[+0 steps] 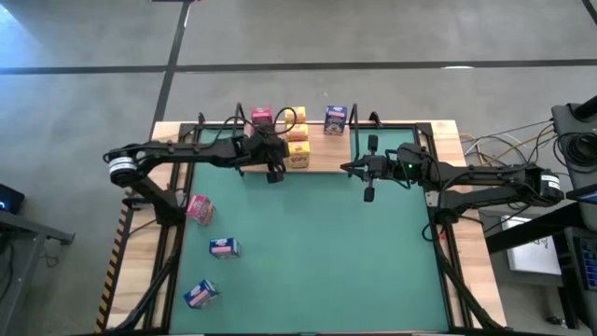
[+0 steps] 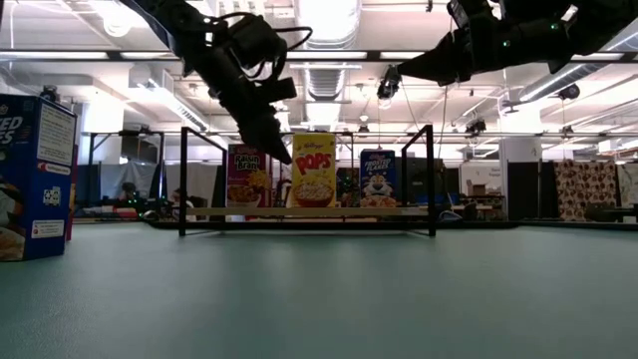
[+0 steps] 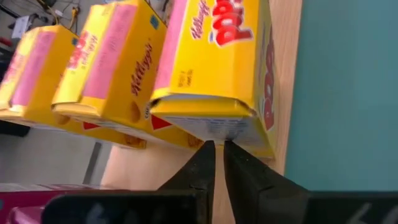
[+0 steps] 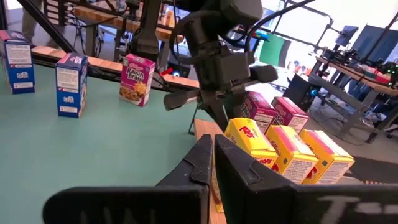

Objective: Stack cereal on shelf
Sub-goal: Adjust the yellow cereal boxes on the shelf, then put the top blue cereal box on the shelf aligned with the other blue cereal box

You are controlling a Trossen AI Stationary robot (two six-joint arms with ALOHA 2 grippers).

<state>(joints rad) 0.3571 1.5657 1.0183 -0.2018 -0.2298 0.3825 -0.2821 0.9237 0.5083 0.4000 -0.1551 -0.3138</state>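
Hidden and cut-off parts
I saw the blue box (image 2: pixel 35 178) cut by the low view's edge; the shelf (image 1: pixel 322 159) sat partly under the left arm.

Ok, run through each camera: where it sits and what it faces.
High: overhead, straight down on the shelf and both arms.
Low: table height, facing the shelf; arms overhead.
Left wrist: above the shut left fingers, by the yellow boxes.
Right wrist: behind the shut right fingers, facing the left arm.
All show the yellow boxes.

Three yellow boxes (image 1: pixel 298 147), three pink boxes (image 1: pixel 200 209), three blue boxes (image 1: pixel 224 247), one shelf (image 1: pixel 326 161).
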